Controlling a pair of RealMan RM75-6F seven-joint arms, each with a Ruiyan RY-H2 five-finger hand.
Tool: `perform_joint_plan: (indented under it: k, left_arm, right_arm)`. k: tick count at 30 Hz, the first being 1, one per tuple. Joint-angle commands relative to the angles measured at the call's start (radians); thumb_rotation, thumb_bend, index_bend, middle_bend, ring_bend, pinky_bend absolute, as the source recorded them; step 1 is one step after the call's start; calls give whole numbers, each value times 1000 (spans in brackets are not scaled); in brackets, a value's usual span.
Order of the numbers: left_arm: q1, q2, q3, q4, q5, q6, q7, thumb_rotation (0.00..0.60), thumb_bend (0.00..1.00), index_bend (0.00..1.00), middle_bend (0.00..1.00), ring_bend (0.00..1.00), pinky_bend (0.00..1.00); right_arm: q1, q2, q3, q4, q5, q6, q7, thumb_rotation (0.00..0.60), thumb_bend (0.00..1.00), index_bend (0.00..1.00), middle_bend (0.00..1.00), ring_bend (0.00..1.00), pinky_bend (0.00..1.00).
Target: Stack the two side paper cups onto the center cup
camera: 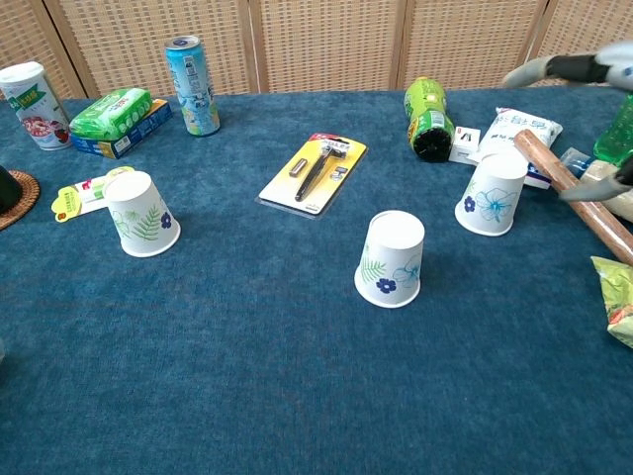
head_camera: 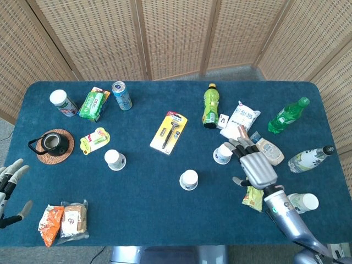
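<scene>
Three white paper cups stand upside down on the blue table: the left cup [head_camera: 115, 159] [camera: 141, 214], the center cup [head_camera: 188, 180] [camera: 392, 258] and the right cup [head_camera: 223, 153] [camera: 492, 193]. My right hand [head_camera: 254, 166] hovers just right of the right cup, holding nothing, its fingers spread and reaching toward the cup's far side. In the chest view only its blurred fingers [camera: 564, 67] show at the top right. My left hand [head_camera: 8, 187] hangs with its fingers apart at the table's left edge, far from the left cup.
A wooden stick [camera: 574, 193] and a sauce pouch [head_camera: 270, 149] lie under my right hand. A snack bag [head_camera: 253, 198] is by its wrist. A green bottle [head_camera: 210, 105], razor pack [head_camera: 169, 131], can [head_camera: 121, 95] and teapot [head_camera: 51, 143] lie further off.
</scene>
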Motion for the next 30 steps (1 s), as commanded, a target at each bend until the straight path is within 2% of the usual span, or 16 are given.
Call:
perform_joint_plan:
  k: [1,9,16,24,30]
  left_arm:
    - [-3,1,-3,2,-8,-7,-5,600,431,0,0,0,0]
    - [-11,0,-11,8,-34,-25,-13,600,432,0,0,0,0]
    - [-19,-4,-18,12,-61,-48,-10,600,432,0,0,0,0]
    - [-30,-14,-24,14,-87,-78,4,600,432,0,0,0,0]
    - [-35,-19,-27,10,-96,-91,17,600,432,0,0,0,0]
  right_arm:
    - [43,-45,10,35,48,-46,-41,600,226,88,0,0,121]
    - [143,-142,27,168,127,-135,-66,600,232,94,0,0,122]
    - [191,-189,23,271,169,-187,-33,600,256,105,14,5,143]
    - [197,-222,-9,366,129,-198,73,600,276,119,46,49,215]
    - [194,-242,-22,424,90,-184,156,600,343,164,129,147,295]
